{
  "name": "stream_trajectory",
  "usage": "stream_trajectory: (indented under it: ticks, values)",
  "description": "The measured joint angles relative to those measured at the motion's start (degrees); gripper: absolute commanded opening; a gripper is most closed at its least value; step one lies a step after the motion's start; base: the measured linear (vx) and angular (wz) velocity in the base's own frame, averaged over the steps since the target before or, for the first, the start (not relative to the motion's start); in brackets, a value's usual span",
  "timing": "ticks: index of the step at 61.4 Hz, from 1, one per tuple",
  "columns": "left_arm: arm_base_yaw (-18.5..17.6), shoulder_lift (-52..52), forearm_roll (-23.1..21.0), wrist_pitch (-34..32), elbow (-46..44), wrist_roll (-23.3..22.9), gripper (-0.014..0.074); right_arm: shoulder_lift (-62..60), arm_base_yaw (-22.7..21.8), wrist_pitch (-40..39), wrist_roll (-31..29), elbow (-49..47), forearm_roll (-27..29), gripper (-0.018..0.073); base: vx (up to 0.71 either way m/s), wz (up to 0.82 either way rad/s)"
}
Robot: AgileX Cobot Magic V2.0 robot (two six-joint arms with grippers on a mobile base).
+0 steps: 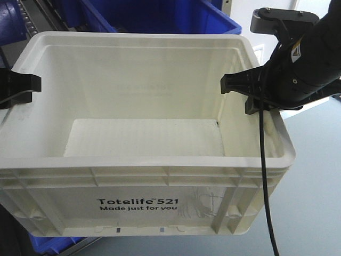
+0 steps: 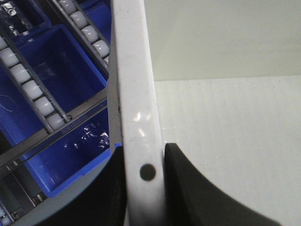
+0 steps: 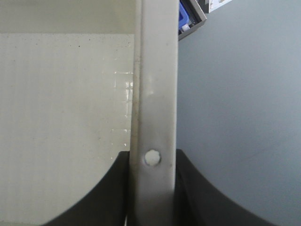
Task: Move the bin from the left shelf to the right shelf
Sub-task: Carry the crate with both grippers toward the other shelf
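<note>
Closest to the front camera is the long side wall of the white bin (image 1: pixel 138 186), ribbed under its rim and printed in black "Totelife 521 Made just for you". The bin is open-topped, and its pale inner floor shows with a faint grid texture. It sits level between the two hands, each of which takes one short end at the rim.

The left hand (image 2: pixel 143 188) is pressed together on the bin's left rim. One dark finger (image 2: pixel 188 193) lies inside the wall and the other outside. Both touch the white edge, and a small dark hole in the rim shows between them. The right hand (image 3: pixel 153 188) pinches the opposite rim in the same way, with a pale round stud on the rim between its fingers. A black cable (image 1: pixel 265 181) hangs from the right arm down the outside of the bin.

Outward of the left hand, below the rim, blue bins (image 2: pixel 56 80) stand on a shelf with grey rails of white rollers (image 2: pixel 28 89). More blue plastic shows beyond the bin's far wall.

Outward of the right hand lies a smooth blue-grey surface (image 3: pixel 235 103), matt under soft light. Whether it is a worktop or the floor I cannot tell. Beyond that hand, at the surface's far edge, is a grey shelf corner (image 3: pixel 195 21) with a bit of blue inside it. Whether the bin's base rests on anything is hidden.
</note>
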Motion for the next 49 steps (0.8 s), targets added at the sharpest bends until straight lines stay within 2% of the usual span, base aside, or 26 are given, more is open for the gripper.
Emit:
stream_trajectory:
  ticks: [49]
  values:
    - [0.0, 0.0, 0.0, 0.0, 0.0, 0.0, 0.0038, 0.0, 0.0, 0.0, 0.0, 0.0, 0.0, -0.0008, 0.07, 0.26]
